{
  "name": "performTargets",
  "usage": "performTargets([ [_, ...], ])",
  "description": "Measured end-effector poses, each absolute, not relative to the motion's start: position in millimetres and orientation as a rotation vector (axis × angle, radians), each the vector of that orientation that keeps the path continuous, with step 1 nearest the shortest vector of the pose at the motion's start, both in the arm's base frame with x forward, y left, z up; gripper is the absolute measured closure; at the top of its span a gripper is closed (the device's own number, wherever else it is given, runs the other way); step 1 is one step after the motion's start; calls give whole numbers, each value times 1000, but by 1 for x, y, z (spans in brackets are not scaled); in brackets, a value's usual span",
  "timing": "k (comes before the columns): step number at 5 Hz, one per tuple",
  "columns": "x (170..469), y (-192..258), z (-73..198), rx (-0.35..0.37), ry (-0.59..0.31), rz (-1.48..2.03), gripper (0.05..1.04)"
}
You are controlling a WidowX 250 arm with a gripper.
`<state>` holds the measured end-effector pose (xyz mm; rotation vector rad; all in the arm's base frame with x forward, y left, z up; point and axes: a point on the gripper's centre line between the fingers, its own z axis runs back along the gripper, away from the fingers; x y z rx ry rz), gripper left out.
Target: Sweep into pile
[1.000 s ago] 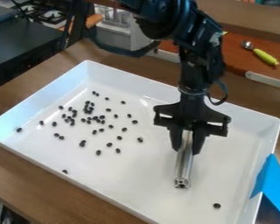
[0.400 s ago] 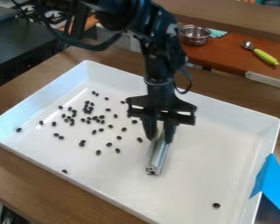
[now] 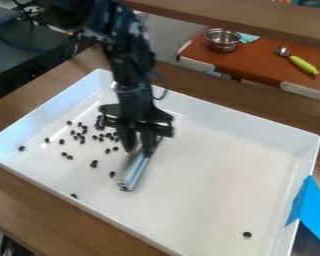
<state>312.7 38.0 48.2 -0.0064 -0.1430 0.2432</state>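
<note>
Brown wooden table point(image 3: 36, 200), broad, under everything. On it, a large white rectangular tray point(image 3: 223, 165) with raised walls; the sweeping ground.

My black two-finger gripper point(image 3: 140, 150) hangs over the left-hand half of the tray as the camera sees it. Jaws closed down as far as the tool allows, one finger on each side of its upper end. Stiff blue sheet point(image 3: 309, 210), folded-looking, at the tray's right edge.

In my hold: a silvery metal bar point(image 3: 134, 171), long and narrow, slanting down toward the camera, lower end at or near the tray floor. Cannot tell whether it touches.

Smallest, the quarry: little dark oval beans point(image 3: 94, 164), strewn mostly left of the bar. Densest patch by the gripper's left side and a little beyond; the rest loose, with gaps between. One outlier point(image 3: 21, 148) by the left wall, another point(image 3: 74, 196) by the near wall, and a lone bean point(image 3: 247, 234) well apart in the near right part.

Progress, my judgement: early. A loose grouping, no proper pile. Left to do: draw the scatter together, then fetch the three strays.
</note>
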Motion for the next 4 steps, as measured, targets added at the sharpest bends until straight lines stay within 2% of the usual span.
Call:
performTargets([
  [1, 309, 68, 48, -5, -138, 230, 734],
  [3, 326, 128, 48, 20, -157, 278, 734],
  [4, 325, 146, 50, 21, -132, 277, 735],
])
